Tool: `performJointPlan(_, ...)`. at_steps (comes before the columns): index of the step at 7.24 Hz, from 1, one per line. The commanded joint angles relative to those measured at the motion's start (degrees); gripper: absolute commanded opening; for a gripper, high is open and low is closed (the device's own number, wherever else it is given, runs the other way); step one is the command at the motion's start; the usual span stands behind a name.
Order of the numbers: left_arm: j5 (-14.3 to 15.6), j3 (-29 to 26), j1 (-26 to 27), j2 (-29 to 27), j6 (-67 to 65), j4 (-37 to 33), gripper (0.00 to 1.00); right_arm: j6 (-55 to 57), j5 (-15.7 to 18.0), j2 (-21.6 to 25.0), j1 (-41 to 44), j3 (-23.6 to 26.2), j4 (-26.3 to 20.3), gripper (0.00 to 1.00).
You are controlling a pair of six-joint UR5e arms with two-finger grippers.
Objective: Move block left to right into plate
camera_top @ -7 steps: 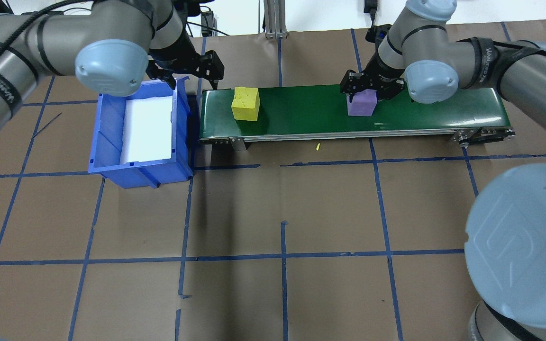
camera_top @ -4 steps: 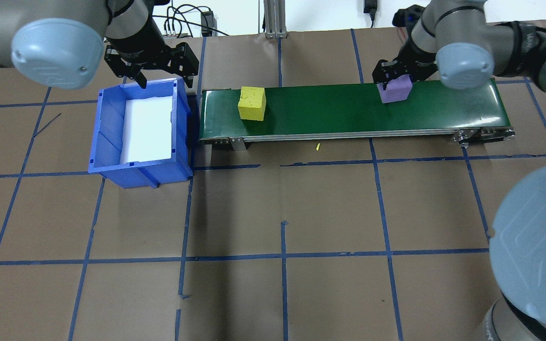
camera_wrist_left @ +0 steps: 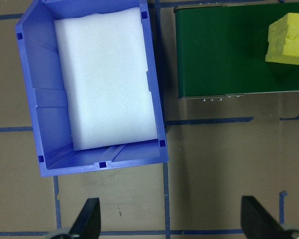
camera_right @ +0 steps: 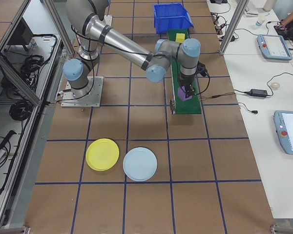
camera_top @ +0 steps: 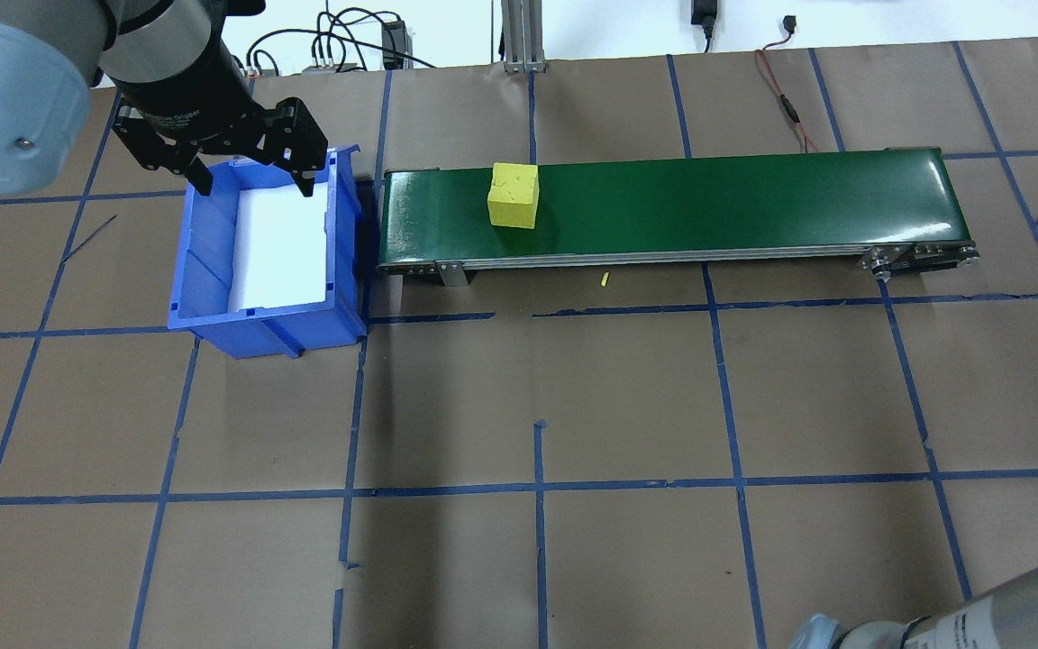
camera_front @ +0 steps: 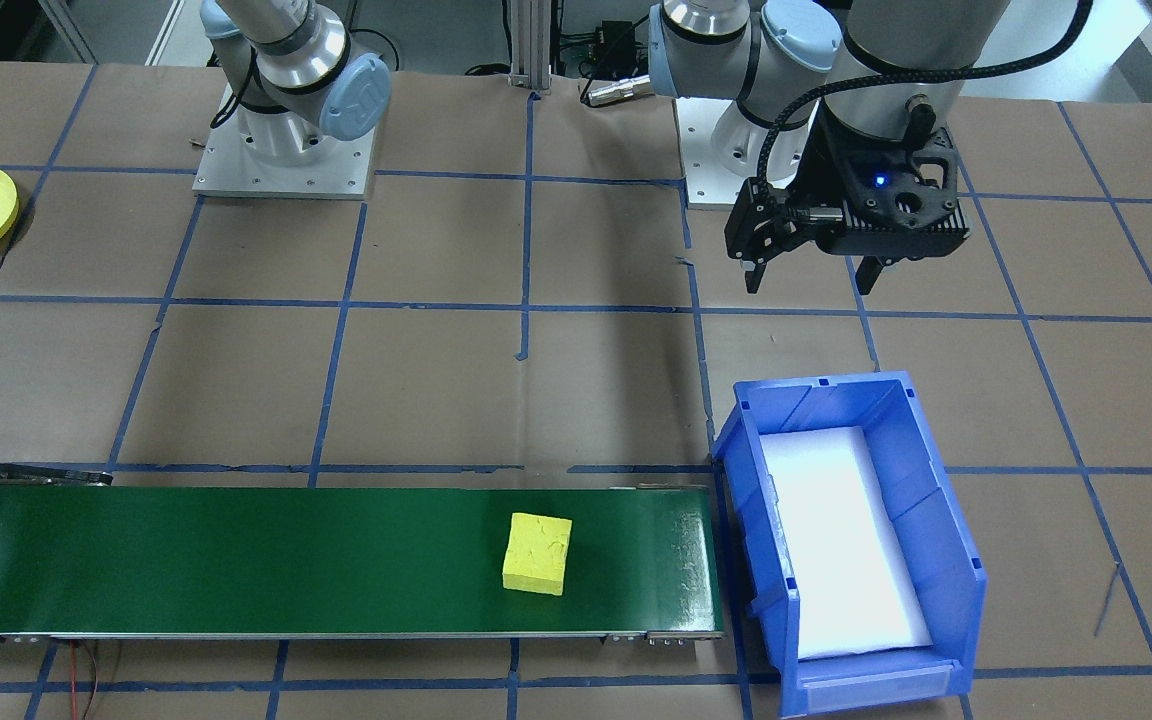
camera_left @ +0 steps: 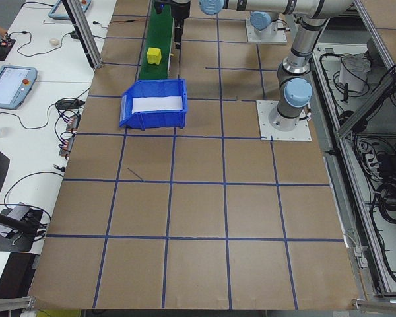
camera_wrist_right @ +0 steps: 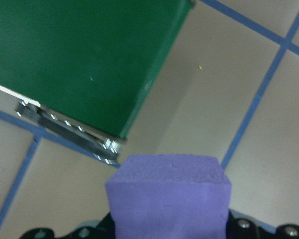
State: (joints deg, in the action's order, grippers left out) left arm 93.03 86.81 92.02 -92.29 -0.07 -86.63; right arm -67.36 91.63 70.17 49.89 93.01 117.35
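Gripping purple block [camera_wrist_right: 169,194], right end effector [camera_wrist_right: 164,226] past belt end [camera_wrist_right: 112,142]; left end effector [camera_top: 249,185] spread.

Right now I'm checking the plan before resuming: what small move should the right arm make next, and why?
Probably carry the purple block toward the yellow plate. The right jaws hold it past the green belt's end, and the plate lies empty farther out, beside a pale blue plate.

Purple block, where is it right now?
The purple block is held in the right gripper, past the conveyor belt's end on the robot's right, short of the yellow plate on the table.
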Motion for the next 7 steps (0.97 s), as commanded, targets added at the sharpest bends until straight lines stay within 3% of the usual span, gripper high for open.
performJointPlan(1,-0.2,-0.6,-1.7,0.7,1.9,-2.2,1.0,-14.8,1.1,-1.1,-11.0,2.1,3.7,0.5)
performJointPlan(3,-0.4,-0.9,-4.4,2.4,5.2,-6.4,1.0,-22.8,0.2,-4.8,-19.5,2.9,7.1,0.52)
performJointPlan(4,-3.2,-0.7,-4.9,2.6,5.1,-6.7,1.0,-23.9,-0.2,-6.0,-20.7,3.0,7.9,0.61)
performJointPlan(5,-2.9,-0.4,-4.7,2.7,5.2,-6.7,1.0,-24.0,-1.2,-6.4,-20.7,3.1,7.8,1.0)
performJointPlan(7,-2.7,-0.2,-4.7,2.9,5.1,-6.7,1.0,-23.8,-0.3,-6.2,-20.7,3.2,7.6,1.0)
